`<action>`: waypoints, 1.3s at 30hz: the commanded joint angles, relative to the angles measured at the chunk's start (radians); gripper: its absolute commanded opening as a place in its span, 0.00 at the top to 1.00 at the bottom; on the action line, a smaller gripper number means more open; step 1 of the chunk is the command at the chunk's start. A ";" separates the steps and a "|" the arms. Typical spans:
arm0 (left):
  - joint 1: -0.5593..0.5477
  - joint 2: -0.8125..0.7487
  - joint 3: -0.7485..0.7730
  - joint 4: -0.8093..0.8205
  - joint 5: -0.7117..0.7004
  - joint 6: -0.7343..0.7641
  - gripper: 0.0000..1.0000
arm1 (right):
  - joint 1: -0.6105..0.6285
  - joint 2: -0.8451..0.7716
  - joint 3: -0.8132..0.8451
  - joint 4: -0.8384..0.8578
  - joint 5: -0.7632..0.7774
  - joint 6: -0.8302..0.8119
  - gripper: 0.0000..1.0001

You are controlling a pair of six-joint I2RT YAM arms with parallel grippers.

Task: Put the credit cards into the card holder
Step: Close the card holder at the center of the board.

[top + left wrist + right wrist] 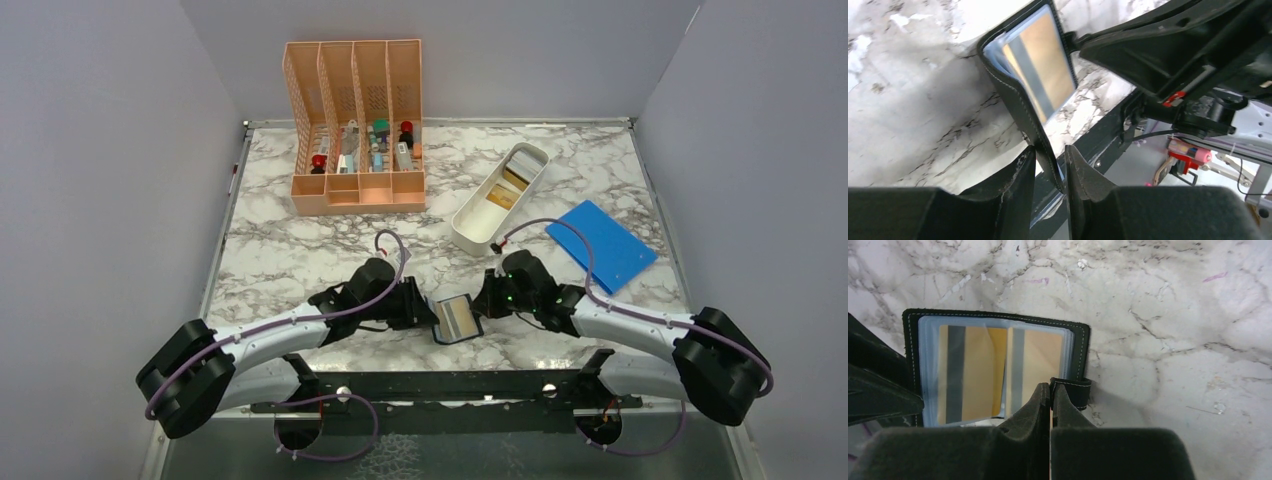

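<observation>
The black card holder (459, 319) hangs open between my two grippers near the table's front edge. Two tan credit cards with grey stripes (973, 375) sit in its clear sleeves; one of them (1043, 65) also shows in the left wrist view. My left gripper (1050, 149) stands slightly open, with the holder's near cover edge (1040, 145) between the fingers and a gap on one side. My right gripper (1050, 386) is shut on the snap tab at the holder's opposite edge. More cards (505, 190) lie in the white tray.
A long white tray (470, 225) lies behind the right arm, and a flat blue rectangle (602, 245) rests to its right. A peach slotted organizer (355, 130) with small items stands at the back left. Grey walls enclose the marble table.
</observation>
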 commanded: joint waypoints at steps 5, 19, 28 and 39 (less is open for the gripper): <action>-0.005 0.075 0.057 0.195 0.087 0.006 0.66 | 0.006 -0.059 -0.048 0.103 -0.091 0.076 0.99; -0.008 0.180 0.154 0.073 0.003 0.093 0.65 | 0.005 -0.106 -0.073 0.050 -0.010 0.071 0.98; -0.008 0.205 0.182 -0.023 -0.107 0.146 0.71 | 0.004 -0.109 -0.068 0.047 -0.015 0.068 0.97; -0.008 0.322 0.236 0.008 -0.068 0.188 0.74 | 0.005 -0.136 -0.048 -0.016 0.015 0.063 0.77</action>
